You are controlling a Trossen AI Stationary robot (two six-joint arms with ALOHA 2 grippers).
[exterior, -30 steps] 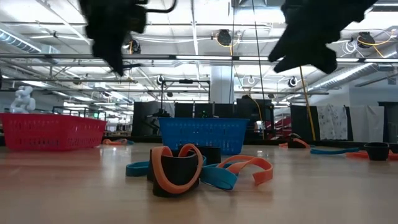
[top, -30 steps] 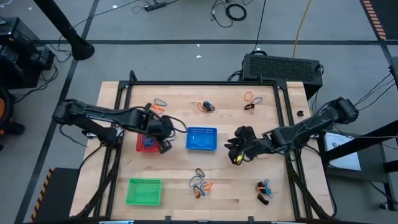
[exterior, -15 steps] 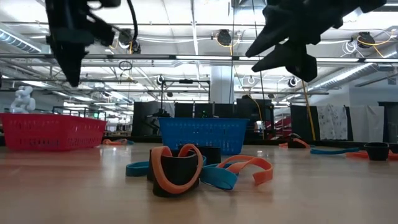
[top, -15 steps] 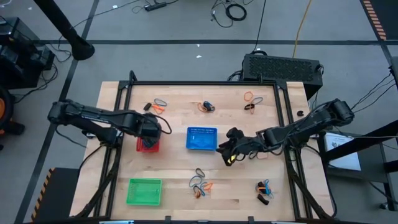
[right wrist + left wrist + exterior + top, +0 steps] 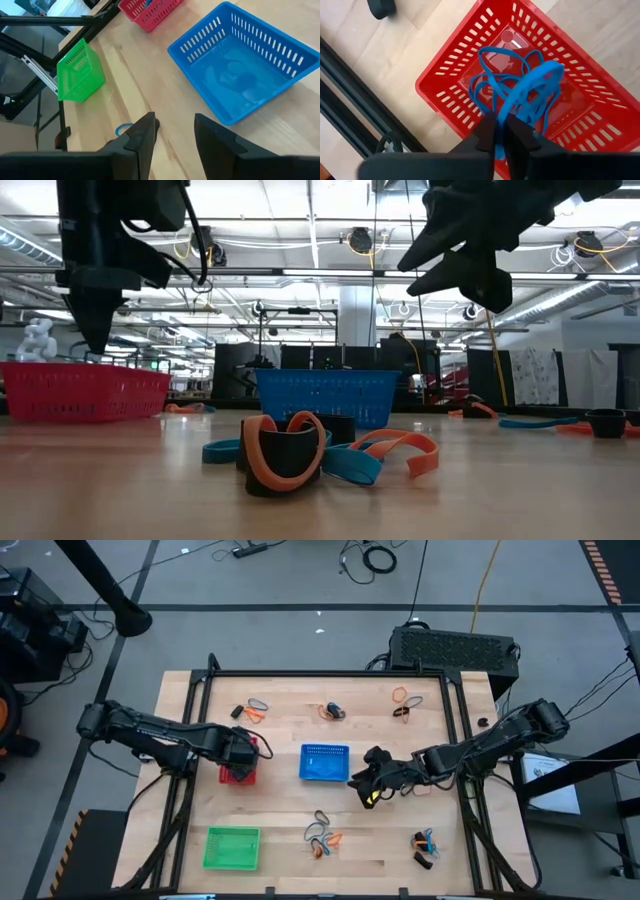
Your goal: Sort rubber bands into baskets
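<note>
Seen from above, the left gripper is held over the red basket. The left wrist view reveals blue rubber bands inside that basket, with a thick blue band lying between the nearly closed fingers; whether it is gripped cannot be told. The right gripper, fingers parted and empty, is held beside the blue basket. The green basket and a mixed band pile are seen on the table.

An industrial robotics lab: a wooden table in a black frame, cables on the grey floor beyond it, ceiling ducts and strip lights overhead.
</note>
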